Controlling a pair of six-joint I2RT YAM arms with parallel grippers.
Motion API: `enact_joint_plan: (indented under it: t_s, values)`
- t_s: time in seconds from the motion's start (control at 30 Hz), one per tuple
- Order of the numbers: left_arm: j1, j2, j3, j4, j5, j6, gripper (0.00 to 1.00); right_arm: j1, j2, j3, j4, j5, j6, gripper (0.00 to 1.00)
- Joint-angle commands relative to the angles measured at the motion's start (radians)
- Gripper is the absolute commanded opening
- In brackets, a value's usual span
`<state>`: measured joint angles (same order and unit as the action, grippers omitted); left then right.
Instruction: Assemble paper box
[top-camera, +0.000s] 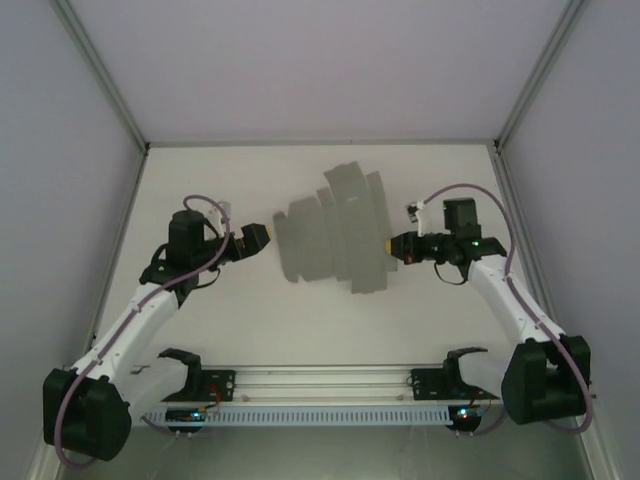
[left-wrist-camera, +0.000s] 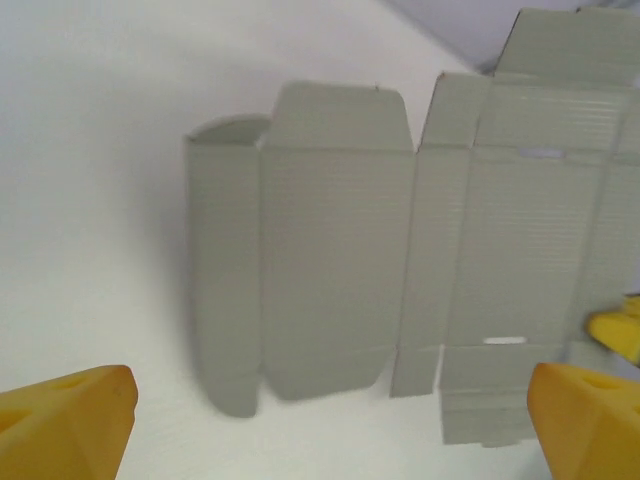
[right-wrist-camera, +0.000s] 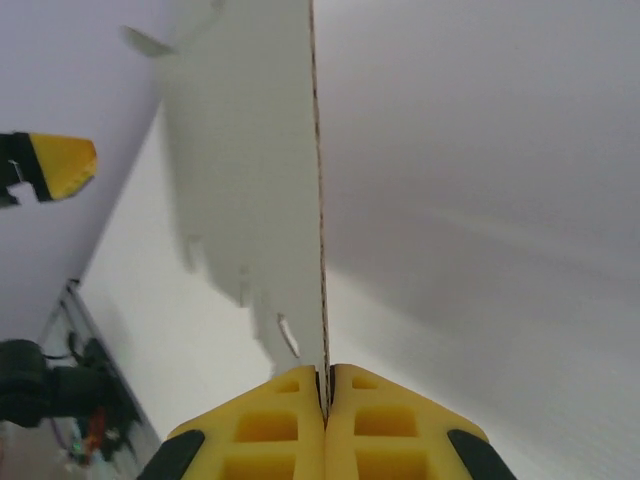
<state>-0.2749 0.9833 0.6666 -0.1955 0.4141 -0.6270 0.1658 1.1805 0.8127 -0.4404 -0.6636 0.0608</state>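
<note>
top external view, and the paper box (top-camera: 335, 225) is being held up as a flat die-cut sheet over the middle of the table (top-camera: 220, 320), flaps and creases all unfolded, sitting between the two arms. the right gripper (top-camera: 392, 247) is pinching the sheet's right-hand edge, and the right wrist view is confirming it: yellow pads (right-wrist-camera: 270, 430) pressed together, the thin cardboard running edge-on straight out from between them. the left gripper (top-camera: 262, 238) is hovering just beside the sheet's left end, jaws spread wide and holding nothing, with the left wrist view looking over the grey panels. by my read we're sitting at the very start of the job: no panel is standing up yet, and one side is only being secured. the next move is calling for the left gripper to come in on a left-hand flap and close on it, so the arms can be bending the sheet along a crease while the right grip is anchoring it. thin card, so a gentle, square bite is looking wise.
</note>
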Motion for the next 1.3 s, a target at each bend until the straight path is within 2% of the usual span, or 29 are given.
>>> enact_joint_plan:
  t_s: [0.0,0.1,0.23,0.33,0.43,0.5,0.63,0.83,0.93,1.0,1.1,1.2,1.27]
  values:
    - [-0.001,-0.002,0.056,-0.173,-0.136,0.072,1.0,0.078,0.064,0.048,-0.074,0.279,-0.153,0.0]
    - [-0.001,0.02,0.07,-0.158,-0.116,0.085,1.0,0.168,0.117,0.081,-0.041,0.508,-0.254,0.0]
    - [-0.002,0.104,0.113,-0.08,-0.006,0.082,1.0,0.276,0.176,0.087,0.099,0.773,-0.425,0.0]
    - [-0.011,0.195,0.162,0.04,0.133,0.038,0.99,0.33,0.228,0.093,0.218,0.93,-0.51,0.0]
    - [-0.035,0.308,0.22,0.193,0.236,-0.03,1.0,0.361,0.261,0.066,0.356,1.002,-0.566,0.0]
    - [-0.054,0.399,0.288,0.257,0.288,-0.054,1.0,0.369,0.274,0.063,0.386,0.98,-0.575,0.0]
    - [-0.101,0.575,0.47,0.254,0.325,-0.054,1.0,0.392,0.286,0.068,0.382,0.94,-0.581,0.0]
    - [-0.114,0.758,0.666,0.21,0.362,-0.07,1.0,0.395,0.31,0.086,0.304,0.896,-0.587,0.0]
    - [-0.116,0.822,0.735,0.118,0.344,-0.041,1.0,0.397,0.311,0.077,0.34,0.909,-0.595,0.0]
    - [-0.115,0.854,0.767,0.041,0.291,-0.011,0.98,0.397,0.304,0.064,0.375,0.896,-0.595,0.0]
    - [-0.115,0.896,0.806,-0.063,0.21,0.026,0.88,0.397,0.289,0.039,0.427,0.872,-0.615,0.0]
    - [-0.116,0.928,0.817,-0.08,0.207,0.029,0.82,0.397,0.284,0.03,0.453,0.862,-0.636,0.0]
    - [-0.117,0.947,0.822,-0.087,0.208,0.026,0.73,0.398,0.284,0.027,0.459,0.861,-0.642,0.0]
